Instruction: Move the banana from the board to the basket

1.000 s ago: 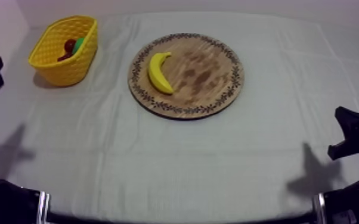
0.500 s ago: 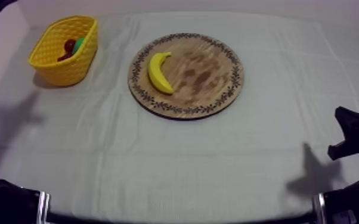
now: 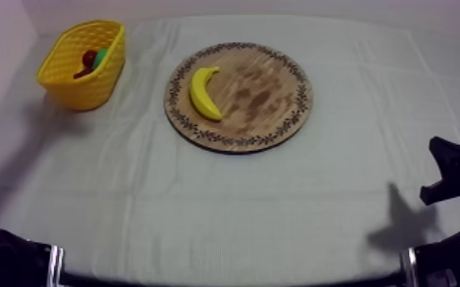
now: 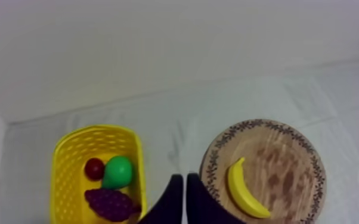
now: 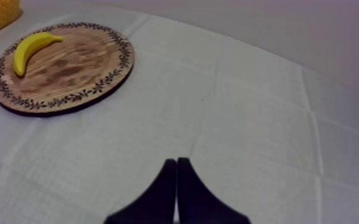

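A yellow banana [image 3: 203, 92] lies on the left half of the round wooden board [image 3: 271, 114], curved and untouched. The yellow basket [image 3: 69, 80] stands at the far left of the table. My left gripper [image 4: 185, 177] is shut on nothing and hangs high above the cloth, near the basket [image 4: 65, 161] and out of the top view, with the banana [image 4: 243, 189] well away from it. My right gripper [image 5: 176, 161] is shut and empty, low over the cloth, well short of the board [image 5: 80, 77] and banana [image 5: 29, 47].
In the basket lie a small red fruit [image 4: 94, 169], a green pear [image 4: 118, 171] and a bunch of grapes [image 4: 109, 204]. My right arm [image 3: 456, 174] rests at the table's right edge. A wall rises behind the table.
My left gripper rose from the table's left edge past the upper left corner of the top view, and its shadow slid toward the basket. The banana, board and right arm stayed still.
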### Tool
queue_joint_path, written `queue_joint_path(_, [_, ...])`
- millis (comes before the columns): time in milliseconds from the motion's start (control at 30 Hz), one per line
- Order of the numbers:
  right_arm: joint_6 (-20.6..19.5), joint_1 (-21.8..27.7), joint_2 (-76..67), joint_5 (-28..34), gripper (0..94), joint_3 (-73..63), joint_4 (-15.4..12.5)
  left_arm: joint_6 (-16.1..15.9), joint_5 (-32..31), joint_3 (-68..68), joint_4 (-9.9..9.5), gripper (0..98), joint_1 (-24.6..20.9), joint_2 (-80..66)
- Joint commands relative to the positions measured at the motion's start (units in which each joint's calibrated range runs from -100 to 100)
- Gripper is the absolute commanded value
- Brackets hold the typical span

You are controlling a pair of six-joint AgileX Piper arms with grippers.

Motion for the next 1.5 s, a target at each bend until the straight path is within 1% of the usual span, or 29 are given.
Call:
queue_joint_path(0, [0.0,0.0,0.0,0.02,0.3,-0.03,0.0,1.1,0.4,-0.43,-0.45,0.0,1.48,2.66])
queue_joint_path(167, [0.0,0.0,0.0,0.02,0.3,-0.03,0.0,3.75,2.01,-1.72,-1.11,0.0,3.99,8.22])
queue_joint_path(400, [0.0,0.0,0.0,0.02,0.3,-0.03,0.0,7.83,6.89,-7.78,-1.27,0.0,6.47,17.14])
queue_joint_path(600, [0.0,0.0,0.0,0.02,0.3,-0.03,0.0,10.77,10.32,-15.82,-1.4,0.0,7.85,24.84])
queue_joint_path(867, [0.0,0.0,0.0,0.02,0.3,-0.03,0.0,15.02,12.88,-24.61,-1.39,0.0,9.17,33.24])
queue_joint_path(1033, [0.0,0.0,0.0,0.02,0.3,-0.03,0.0,16.16,13.29,-27.0,-1.34,0.0,9.99,36.52])
queue_joint_path(1167, [0.0,0.0,0.0,0.02,0.3,-0.03,0.0,16.25,13.37,-28.3,-1.44,0.4,10.22,37.87])
queue_joint_path(1200, [0.0,0.0,0.0,0.02,0.3,-0.03,0.0,16.14,13.42,-28.54,-1.52,2.7,10.24,38.08])
queue_joint_path(1233, [0.0,0.0,0.0,0.02,0.3,-0.03,0.0,15.94,13.53,-28.75,-1.61,8.2,10.27,38.27])
queue_joint_path(1367, [0.0,0.0,0.0,0.02,0.3,-0.03,0.0,14.28,14.18,-29.39,-1.77,42.9,10.43,38.81])
queue_joint_path(1400, [0.0,0.0,0.0,0.02,0.3,-0.03,0.0,13.86,14.25,-29.47,-1.81,49.3,10.4,38.94])
queue_joint_path(1467, [0.0,0.0,0.0,0.02,0.3,-0.03,0.0,13.39,14.16,-29.63,-1.78,58.3,10.22,39.1])
